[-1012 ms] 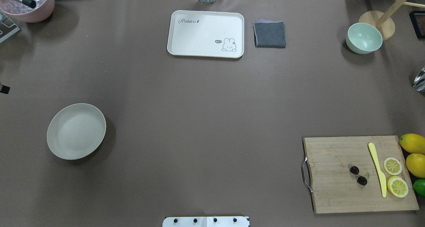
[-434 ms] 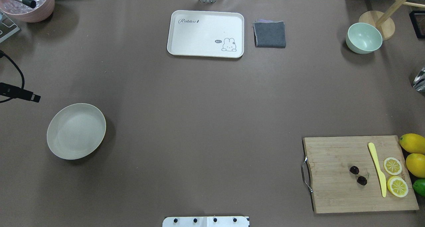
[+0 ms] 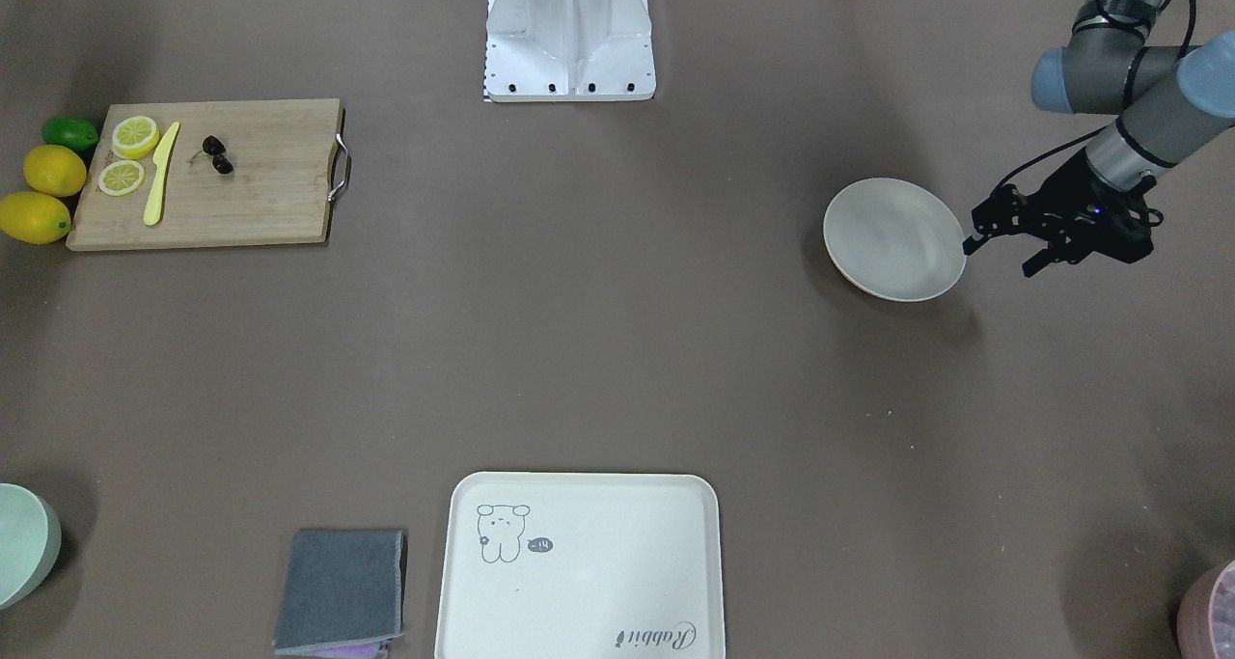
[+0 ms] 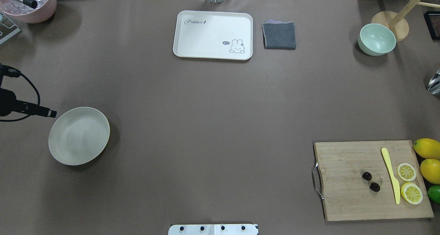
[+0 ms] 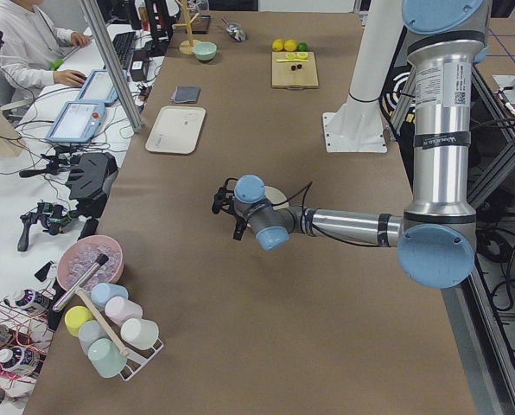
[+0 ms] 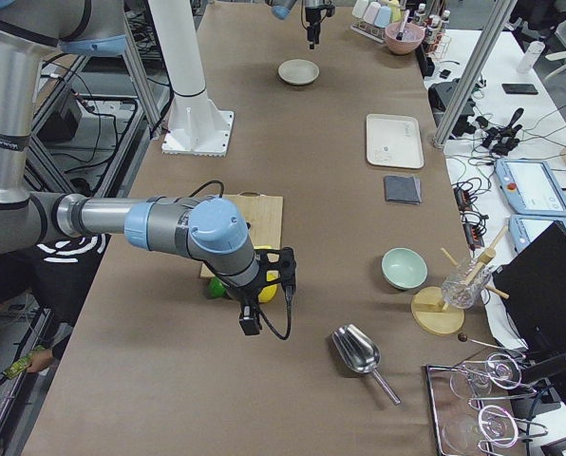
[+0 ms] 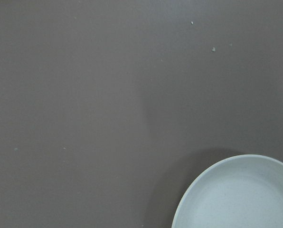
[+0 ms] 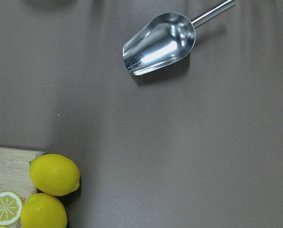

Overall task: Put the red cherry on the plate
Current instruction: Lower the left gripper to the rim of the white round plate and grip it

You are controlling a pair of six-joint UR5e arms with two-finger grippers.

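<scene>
We see the plate (image 4: 79,138), round, shallow and cream-white with a raised rim. It lies bare-floored on the brown worktop (image 4: 206,125) at the robot's left. The red cherry (image 4: 367,175), two small dark glossy balls joined by thin stems, lies on the cutting board (image 4: 347,200) at the robot's right, well apart from the plate.

That board is pale slatted wood with a metal handle. It also carries two lemon slices (image 4: 406,172), and a flat yellow knife (image 4: 390,174) lies between them and the cherry. Two whole lemons (image 4: 428,148) and a lime (image 4: 435,193) sit just beside its outer edge.

Along the far edge we find a rectangular cream tray (image 4: 206,32) with a rabbit drawing, a folded grey cloth (image 4: 279,35), a mint-green bowl (image 4: 377,39) and a pink tub (image 4: 34,19) holding clear lumps. A shiny metal scoop (image 8: 160,45) lies on the worktop.

The left claw (image 3: 997,257) hovers just beside the plate's rim, its fingers spread apart and holding nothing. The right claw (image 6: 264,299) hangs near the lemons, wide open.
</scene>
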